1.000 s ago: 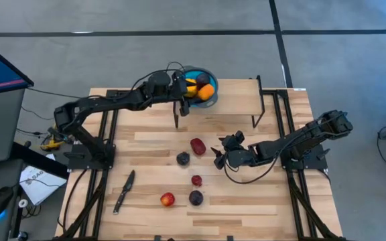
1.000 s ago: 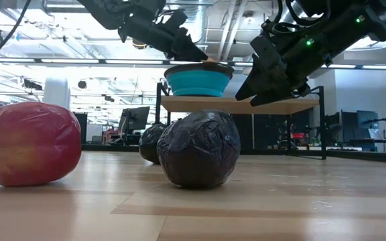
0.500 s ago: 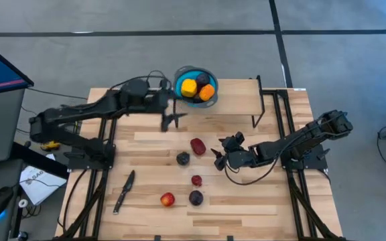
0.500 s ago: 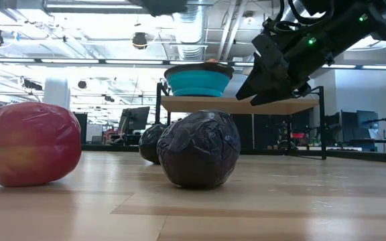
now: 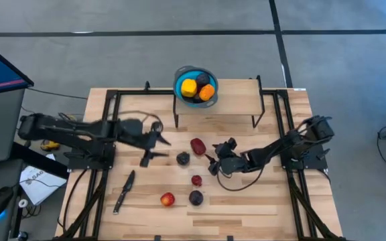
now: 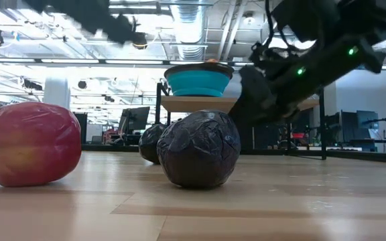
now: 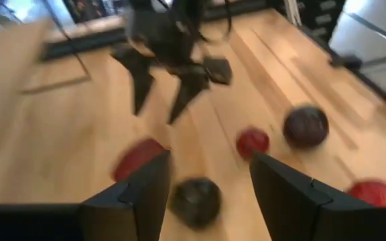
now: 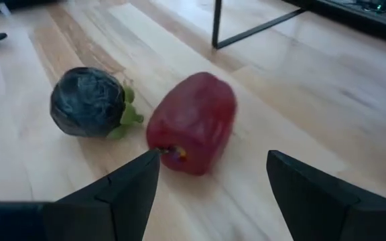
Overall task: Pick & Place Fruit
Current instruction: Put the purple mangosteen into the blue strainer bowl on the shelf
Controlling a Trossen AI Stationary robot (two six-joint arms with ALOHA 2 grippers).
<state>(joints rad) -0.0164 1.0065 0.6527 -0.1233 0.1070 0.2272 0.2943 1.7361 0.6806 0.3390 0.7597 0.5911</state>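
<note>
Five fruit pieces lie on the table: a red one (image 5: 198, 145) (image 8: 193, 124), a dark purple one with a green stalk (image 5: 183, 158) (image 8: 89, 102), a small red one (image 5: 197, 180), a dark purple one (image 5: 196, 197) (image 6: 198, 148) and a red-and-yellow one (image 5: 167, 199) (image 6: 32, 144). A blue bowl (image 5: 185, 72) on a raised shelf holds yellow, orange and dark pieces. My left gripper (image 5: 156, 148) (image 7: 210, 194) is open, left of the dark purple piece. My right gripper (image 5: 210, 161) (image 8: 213, 161) is open, just right of the large red piece.
A dark knife (image 5: 124, 191) lies near the table's near-left corner. The wooden shelf (image 5: 233, 100) stands on thin black legs along the far side. Both arms' frames flank the table. Bare wood shows at the near right.
My left gripper has left the bowl on the shelf and swung quickly toward the near left and down, ending over the table left of the fruit. My right gripper has moved a little left toward the large red piece. No fruit has moved.
</note>
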